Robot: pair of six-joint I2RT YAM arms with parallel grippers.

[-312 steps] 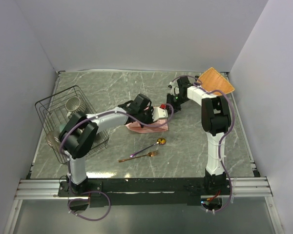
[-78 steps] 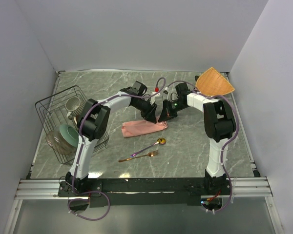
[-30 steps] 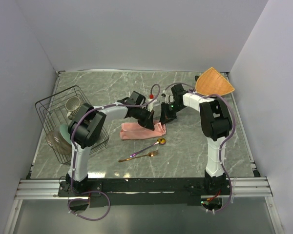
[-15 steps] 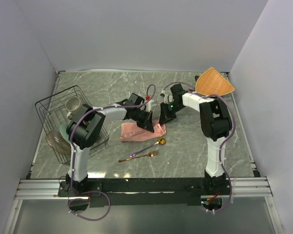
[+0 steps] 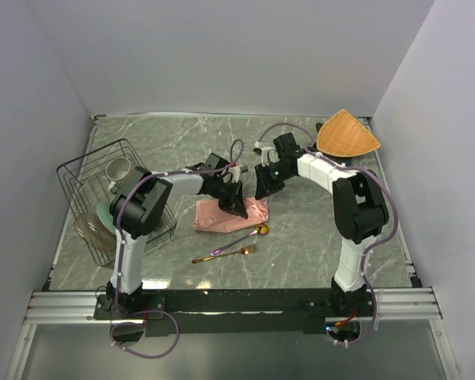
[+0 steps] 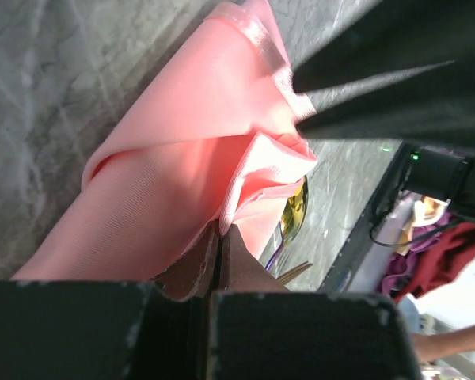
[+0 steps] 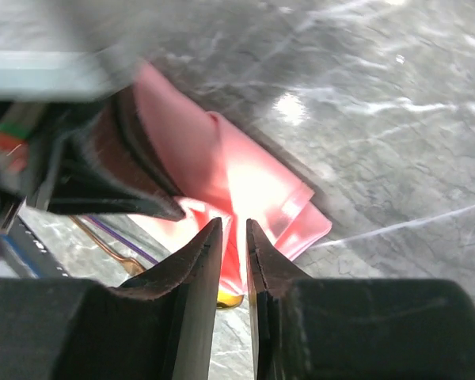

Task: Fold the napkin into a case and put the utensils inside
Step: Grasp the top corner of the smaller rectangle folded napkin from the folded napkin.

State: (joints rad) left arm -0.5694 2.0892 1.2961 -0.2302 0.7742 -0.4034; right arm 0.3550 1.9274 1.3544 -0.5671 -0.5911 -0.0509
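Observation:
The salmon-pink napkin (image 5: 218,215) lies folded in a long narrow strip at the table's middle. My left gripper (image 5: 239,207) is shut on a raised fold of the napkin (image 6: 182,174), with the cloth edge pinched between its tips (image 6: 219,228). My right gripper (image 5: 262,191) hovers over the napkin's right end (image 7: 253,190), its jaws a narrow gap apart (image 7: 234,226) and cloth showing through the gap. The gold spoon (image 5: 259,230) and the gold fork (image 5: 226,255) lie just nearer than the napkin. The spoon's bowl (image 6: 297,210) peeks out beside the cloth.
A black wire rack (image 5: 71,178) with crockery stands at the left. An orange-tan woven mat (image 5: 347,134) lies in the far right corner. The marble tabletop (image 5: 301,245) has walls on three sides.
The right gripper's jaws have parted a little over the napkin's right end. The left gripper, still pinching the fold, has shifted slightly toward the near edge.

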